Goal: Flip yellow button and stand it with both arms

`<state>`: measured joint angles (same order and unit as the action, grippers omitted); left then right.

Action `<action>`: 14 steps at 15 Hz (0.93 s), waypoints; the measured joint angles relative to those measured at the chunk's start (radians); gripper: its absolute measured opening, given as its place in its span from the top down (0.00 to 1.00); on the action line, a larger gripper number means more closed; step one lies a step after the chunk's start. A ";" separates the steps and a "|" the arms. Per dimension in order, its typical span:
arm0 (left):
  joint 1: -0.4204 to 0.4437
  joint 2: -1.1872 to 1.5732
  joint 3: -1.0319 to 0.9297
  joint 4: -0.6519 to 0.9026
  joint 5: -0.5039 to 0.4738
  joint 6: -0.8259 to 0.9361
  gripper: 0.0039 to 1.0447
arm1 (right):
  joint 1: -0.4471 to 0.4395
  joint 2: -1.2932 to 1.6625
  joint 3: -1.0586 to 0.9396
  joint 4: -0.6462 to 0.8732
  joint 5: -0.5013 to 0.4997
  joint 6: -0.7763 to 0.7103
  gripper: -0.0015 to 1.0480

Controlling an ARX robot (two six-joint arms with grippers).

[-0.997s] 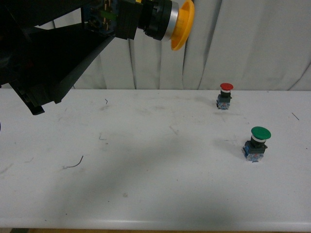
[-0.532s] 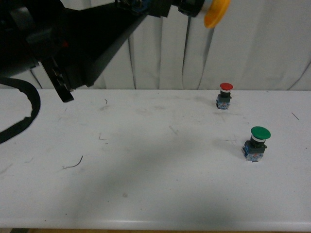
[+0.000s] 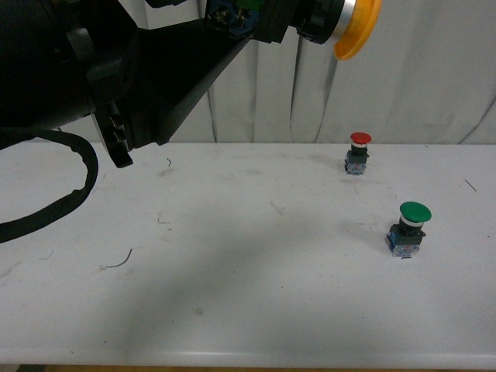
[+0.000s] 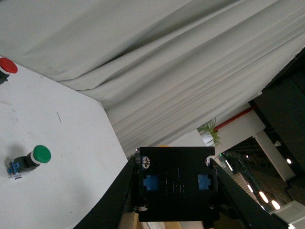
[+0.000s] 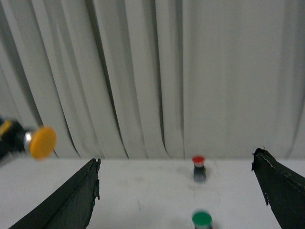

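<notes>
My left gripper is shut on the yellow button and holds it high above the table at the top of the front view. The button lies sideways with its orange-yellow cap pointing right. In the left wrist view the button's blue-black contact block sits clamped between the fingers of the left gripper. My right gripper is open and empty; its two black fingers frame the table. The yellow button's cap shows at the left of the right wrist view.
A red-capped button stands at the back right of the white table, and a green-capped button stands nearer, right of centre. Both also show in the right wrist view, the red-capped button and the green-capped button. White curtains hang behind.
My left arm has swung to the right with the yellow button, which stays high up. A loop of black cable has come into view at the left.
</notes>
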<state>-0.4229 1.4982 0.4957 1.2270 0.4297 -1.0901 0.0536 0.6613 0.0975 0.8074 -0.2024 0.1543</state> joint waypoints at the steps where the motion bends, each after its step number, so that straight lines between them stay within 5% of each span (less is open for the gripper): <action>1: 0.002 0.003 0.002 -0.003 -0.001 0.002 0.66 | 0.026 0.136 0.075 0.141 -0.001 0.017 0.06; 6: 0.008 0.003 0.003 -0.014 -0.002 0.018 0.66 | 0.087 0.573 0.335 0.488 -0.182 0.323 0.06; 14: 0.006 0.016 0.006 -0.014 -0.008 0.018 0.66 | 0.145 0.941 0.347 0.472 -0.267 1.070 0.06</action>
<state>-0.4164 1.5143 0.5018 1.2125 0.4221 -1.0721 0.1986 1.6020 0.4446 1.2789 -0.4694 1.2247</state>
